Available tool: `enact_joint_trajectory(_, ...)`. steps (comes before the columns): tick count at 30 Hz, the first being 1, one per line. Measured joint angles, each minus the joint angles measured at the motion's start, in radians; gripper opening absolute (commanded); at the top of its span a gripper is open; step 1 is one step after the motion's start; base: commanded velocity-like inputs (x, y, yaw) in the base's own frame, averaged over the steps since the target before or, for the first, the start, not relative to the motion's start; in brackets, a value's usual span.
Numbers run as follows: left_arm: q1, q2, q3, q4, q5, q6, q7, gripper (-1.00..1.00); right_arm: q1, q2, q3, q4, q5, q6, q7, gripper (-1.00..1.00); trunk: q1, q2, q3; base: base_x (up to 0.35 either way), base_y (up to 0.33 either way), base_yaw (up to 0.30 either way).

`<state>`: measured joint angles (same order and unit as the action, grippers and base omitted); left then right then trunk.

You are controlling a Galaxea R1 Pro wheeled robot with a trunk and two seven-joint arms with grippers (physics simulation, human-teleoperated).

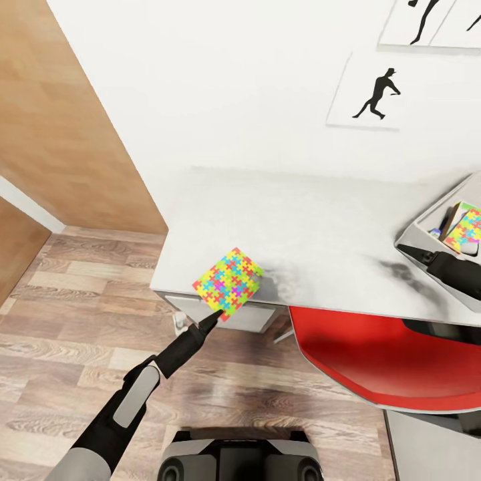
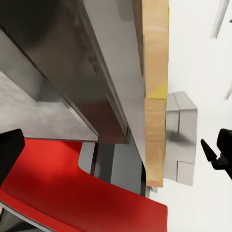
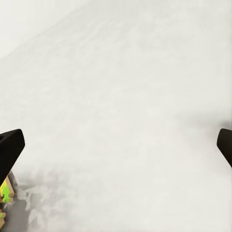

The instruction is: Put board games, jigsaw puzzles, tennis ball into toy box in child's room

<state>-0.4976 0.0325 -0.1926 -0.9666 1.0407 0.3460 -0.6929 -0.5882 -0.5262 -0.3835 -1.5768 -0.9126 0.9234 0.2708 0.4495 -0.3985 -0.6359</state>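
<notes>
Head view: jigsaw puzzle (image 1: pixel 228 282) at the table (image 1: pixel 321 227) edge, touching left jaws (image 1: pixel 212 319), spread unclear; right jaws (image 3: pixel 116 147) spread.

Light-grey table (image 1: pixel 321 220); on it jigsaw puzzle (image 1: pixel 228 282), toy box (image 1: pixel 427 230).

We see bright, even light with no clear source. On the table (image 1: pixel 321 220) lie soft, smudgy grey shadows, and the right wrist view is pale and washed out. The head view keeps lines straight even at its edges.
</notes>
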Motion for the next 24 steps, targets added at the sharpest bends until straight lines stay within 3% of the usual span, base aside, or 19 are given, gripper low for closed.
enact_joint_trajectory(24,0.000,0.002,0.028,0.000,0.001,0.001,0.000,1.00,0.014,0.000,0.000,-0.012,0.000,0.000,0.000,1.00,0.000,0.000,0.000,0.000,0.000,-0.005)
